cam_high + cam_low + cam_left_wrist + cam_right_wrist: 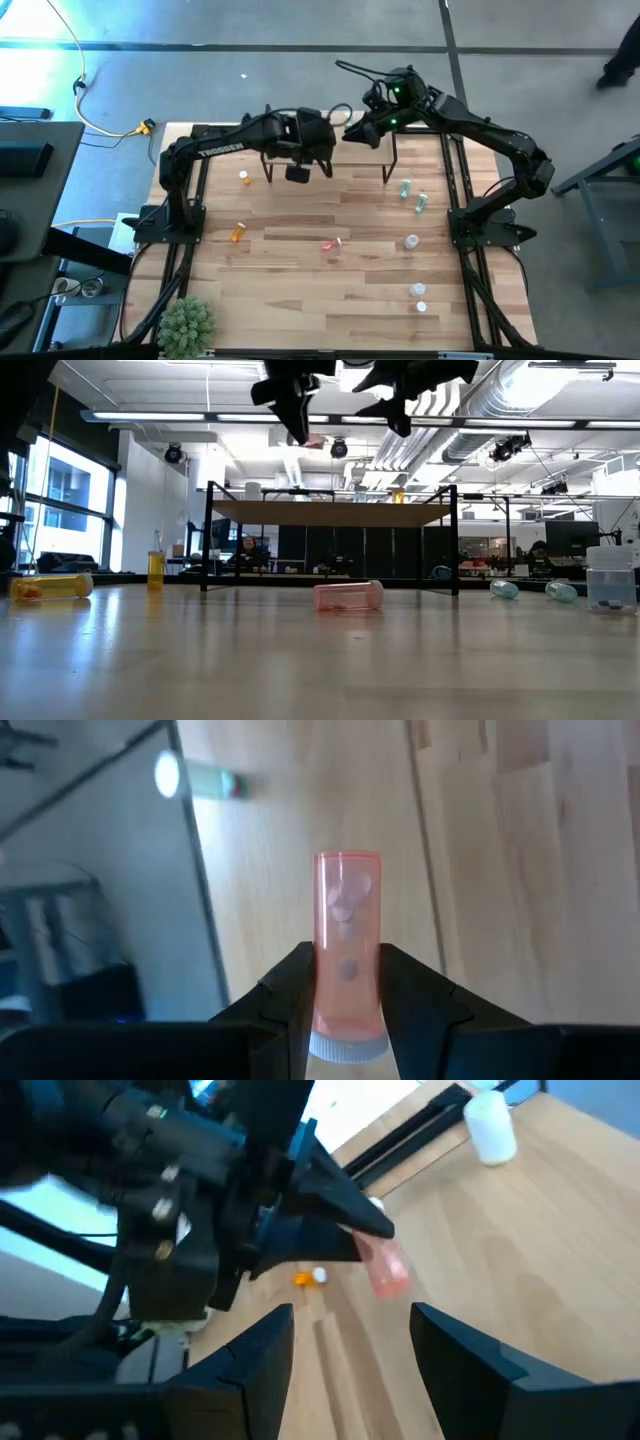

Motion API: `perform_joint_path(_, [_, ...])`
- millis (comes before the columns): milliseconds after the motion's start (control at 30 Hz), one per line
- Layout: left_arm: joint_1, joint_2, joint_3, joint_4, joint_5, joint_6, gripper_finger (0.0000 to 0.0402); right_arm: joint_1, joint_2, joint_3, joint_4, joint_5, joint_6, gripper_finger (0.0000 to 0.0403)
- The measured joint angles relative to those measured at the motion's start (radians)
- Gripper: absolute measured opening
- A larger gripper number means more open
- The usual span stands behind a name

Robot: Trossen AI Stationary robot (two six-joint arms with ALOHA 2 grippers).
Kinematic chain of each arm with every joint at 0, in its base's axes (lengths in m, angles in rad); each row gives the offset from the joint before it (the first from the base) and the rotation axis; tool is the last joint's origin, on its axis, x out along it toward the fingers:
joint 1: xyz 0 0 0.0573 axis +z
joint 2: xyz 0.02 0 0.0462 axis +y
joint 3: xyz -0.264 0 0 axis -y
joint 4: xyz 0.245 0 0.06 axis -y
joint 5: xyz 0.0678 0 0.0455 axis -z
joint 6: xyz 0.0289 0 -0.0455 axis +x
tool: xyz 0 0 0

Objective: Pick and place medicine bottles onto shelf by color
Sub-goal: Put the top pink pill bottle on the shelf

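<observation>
Two pincers: both above the shelf (330,140), upper centre of the high view.
Left pincer (345,995): clamped on a pink bottle (346,945), cap toward the wrist.
Right pincer (350,1335): fingers apart, holding nothing.
Counter (300,290): other bottles scattered.

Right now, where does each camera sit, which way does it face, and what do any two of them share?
High: above the table, looking straight down; both arms show, the left pincer over the shelf.
Low: at tabletop height, looking level across; the shelf and both pincers overhead.
Left wrist: on the left arm, looking past its fingers, shut on a pink bottle.
Right wrist: on the right arm, past its open pincer, facing the left arm.
Shared: both wrist views show that pink bottle.
</observation>
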Motion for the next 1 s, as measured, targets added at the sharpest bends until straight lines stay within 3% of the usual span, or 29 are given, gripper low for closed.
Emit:
perform_joint_path(233, [-0.088,0.000,0.000,0.014,-0.081,0.075,0.0092,0.001,0.001,0.018,-0.067,-0.076,0.004,0.0193])
perform_joint_path(567, [-0.192,0.000,0.000,0.157,-0.185,0.240,0.0092,0.020,0.001,0.018,-0.229,-0.123,0.004,0.0193])
perform_joint_path(700, [-0.226,0.000,0.000,0.186,-0.193,0.293,0.0092,0.043,0.001,0.018,-0.230,-0.211,0.021,0.0193])
perform_joint_path(1000, [-0.294,0.000,0.000,0.263,-0.209,0.359,0.0092,0.076,0.001,0.018,-0.232,-0.261,0.137,0.0193])
